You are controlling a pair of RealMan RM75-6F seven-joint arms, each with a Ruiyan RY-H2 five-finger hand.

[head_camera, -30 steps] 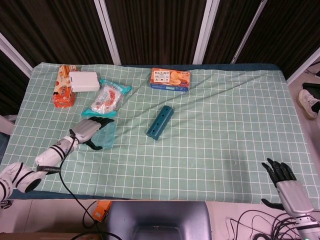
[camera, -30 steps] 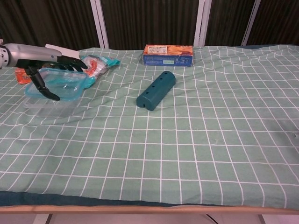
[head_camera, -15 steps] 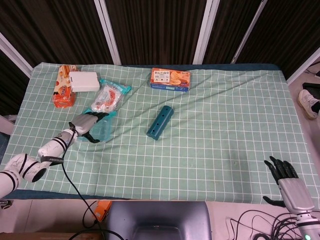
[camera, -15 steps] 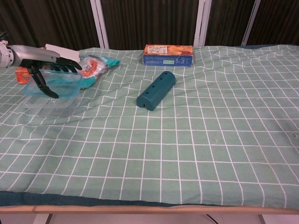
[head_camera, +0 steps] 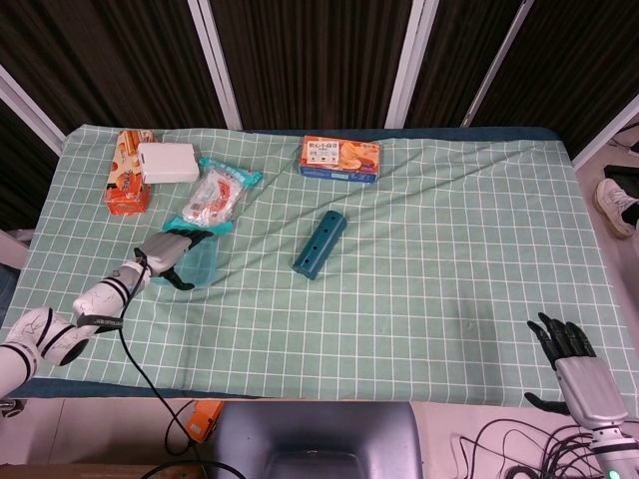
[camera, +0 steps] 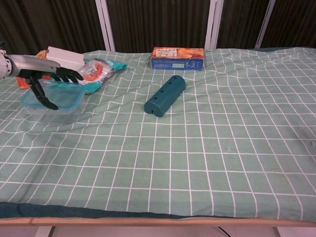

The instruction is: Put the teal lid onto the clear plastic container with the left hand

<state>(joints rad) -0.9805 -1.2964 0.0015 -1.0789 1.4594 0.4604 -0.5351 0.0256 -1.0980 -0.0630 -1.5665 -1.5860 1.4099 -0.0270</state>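
The teal lid (head_camera: 205,263) (camera: 67,96) is held just above the clear plastic container (camera: 58,114) at the table's left side. My left hand (head_camera: 165,253) (camera: 48,79) grips the lid, its fingers spread over the top and its thumb curled down at the near left edge. In the head view the lid and hand hide most of the container. My right hand (head_camera: 565,344) hangs over the table's near right corner, fingers spread and holding nothing.
A dark teal perforated block (head_camera: 319,244) (camera: 165,95) lies mid-table. A snack bag (head_camera: 215,197) sits just behind the container, with a white box (head_camera: 168,163) and an orange pack (head_camera: 127,185) at the far left. A blue-orange cookie box (head_camera: 340,158) is at the back.
My left hand has carried the lid leftward and down, so it now hovers squarely over the container instead of tilted above it. The right hand has barely moved.
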